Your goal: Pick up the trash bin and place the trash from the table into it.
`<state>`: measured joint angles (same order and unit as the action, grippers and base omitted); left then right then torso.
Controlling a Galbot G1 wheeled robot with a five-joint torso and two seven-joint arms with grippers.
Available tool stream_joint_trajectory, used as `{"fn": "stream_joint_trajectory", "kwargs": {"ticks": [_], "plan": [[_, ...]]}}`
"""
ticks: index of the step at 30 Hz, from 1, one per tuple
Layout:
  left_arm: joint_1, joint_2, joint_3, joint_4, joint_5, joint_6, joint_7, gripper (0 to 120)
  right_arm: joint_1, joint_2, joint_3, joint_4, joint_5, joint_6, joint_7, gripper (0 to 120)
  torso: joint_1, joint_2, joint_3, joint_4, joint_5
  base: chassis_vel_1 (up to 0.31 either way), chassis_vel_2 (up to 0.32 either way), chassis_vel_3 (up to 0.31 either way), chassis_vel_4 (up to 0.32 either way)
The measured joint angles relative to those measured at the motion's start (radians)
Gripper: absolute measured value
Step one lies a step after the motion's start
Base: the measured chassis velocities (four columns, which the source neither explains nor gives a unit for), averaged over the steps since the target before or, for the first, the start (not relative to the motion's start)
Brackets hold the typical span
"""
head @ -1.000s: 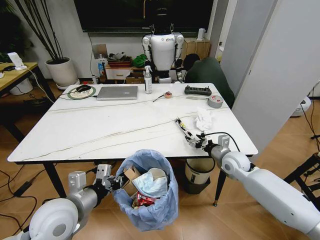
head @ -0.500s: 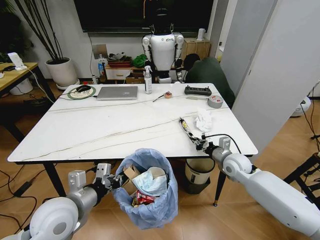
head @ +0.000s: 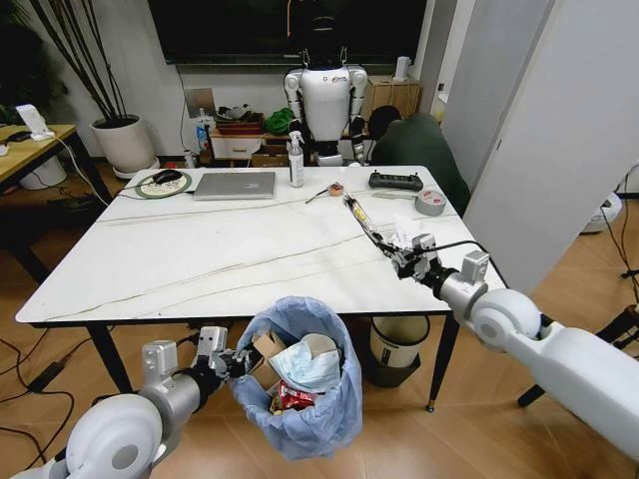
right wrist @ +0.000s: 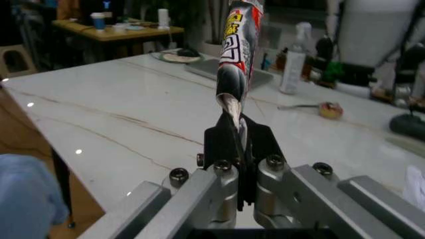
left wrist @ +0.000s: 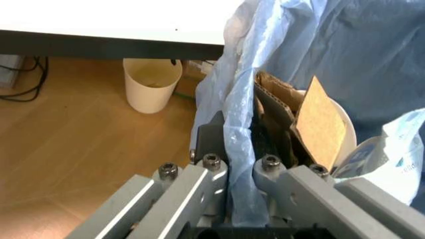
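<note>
Holding a long silver-and-red wrapper (head: 362, 224) pinched by its lower end in the right gripper (head: 403, 261), jaws closed tight on it, above the right near part of the counter (head: 200, 254); wrapper tilted up and away toward the far side, free end well clear of the surface. Gripping the rim of the trash bin (head: 300, 399) with the left gripper (head: 232, 363), jaws shut on the light-blue bag liner, bin held just off the near edge of the counter and below its level. Already inside: cardboard packet (head: 264, 347), pale-blue item (head: 305, 367), red wrapper (head: 291, 400). White crumpled tissue (head: 407, 236) left on the counter beside the right gripper, near the grey tape roll (head: 430, 202). Risk judged from here: thin hold on a floppy wrapper, so a quick swing toward the bin could slip it loose; long free end could catch the bag's rim and fall to the floor; left grip only on loose plastic, so the bin could sag or tilt
</note>
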<state>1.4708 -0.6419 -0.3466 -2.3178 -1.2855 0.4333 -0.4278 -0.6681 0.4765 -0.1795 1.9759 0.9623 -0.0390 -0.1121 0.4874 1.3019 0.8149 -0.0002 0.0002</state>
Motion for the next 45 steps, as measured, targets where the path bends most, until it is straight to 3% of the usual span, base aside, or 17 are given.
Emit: {"fn": "stream_joint_trajectory", "kwargs": {"ticks": [1, 8, 12, 19, 25, 31, 45], "plan": [[0.000, 0.000, 0.000, 0.000, 0.000, 0.000, 0.000, 0, 0.000, 0.000, 0.000, 0.000, 0.000, 0.000, 0.000, 0, 0.000, 0.000, 0.000, 0.0000, 0.0000, 0.000, 0.000, 0.000, 0.000], [-0.006, -0.005, 0.004, -0.003, 0.000, 0.001, 0.000, 0, -0.019, -0.220, -0.004, 0.268, -0.080, 0.016, -0.112, 0, 0.000, 0.000, 0.000, 0.0001, -0.0001, 0.000, 0.000, 0.000, 0.000], [-0.003, -0.005, 0.004, -0.007, 0.000, 0.003, 0.000, 0, -0.006, -0.280, -0.002, 0.323, -0.131, 0.004, -0.162, 0, 0.000, 0.000, 0.000, 0.0000, -0.0002, 0.000, 0.000, 0.000, 0.000], [-0.005, -0.003, 0.000, -0.002, 0.001, 0.004, 0.000, 0, 0.053, -0.349, 0.016, 0.342, -0.354, 0.040, -0.287, 0, 0.000, 0.000, 0.000, 0.0001, -0.0002, 0.000, 0.000, 0.000, 0.000], [-0.010, -0.003, 0.001, 0.005, -0.002, 0.004, -0.001, 0, 0.094, -0.366, 0.023, 0.372, -0.472, 0.065, -0.339, 0, 0.000, 0.000, 0.000, 0.0001, -0.0003, 0.000, 0.000, 0.000, 0.000], [-0.022, -0.003, 0.004, 0.006, -0.017, 0.004, -0.006, 0, 0.136, -0.344, 0.027, 0.366, -0.716, 0.093, -0.398, 0, 0.000, 0.000, 0.000, 0.0001, -0.0002, 0.000, 0.000, 0.000, 0.000], [-0.024, -0.008, 0.004, 0.005, -0.030, 0.004, -0.003, 0, 0.127, -0.284, 0.020, 0.333, -0.871, 0.153, -0.463, 0, 0.000, 0.000, 0.000, 0.0001, -0.0002, 0.000, 0.000, 0.000, 0.000]]}}
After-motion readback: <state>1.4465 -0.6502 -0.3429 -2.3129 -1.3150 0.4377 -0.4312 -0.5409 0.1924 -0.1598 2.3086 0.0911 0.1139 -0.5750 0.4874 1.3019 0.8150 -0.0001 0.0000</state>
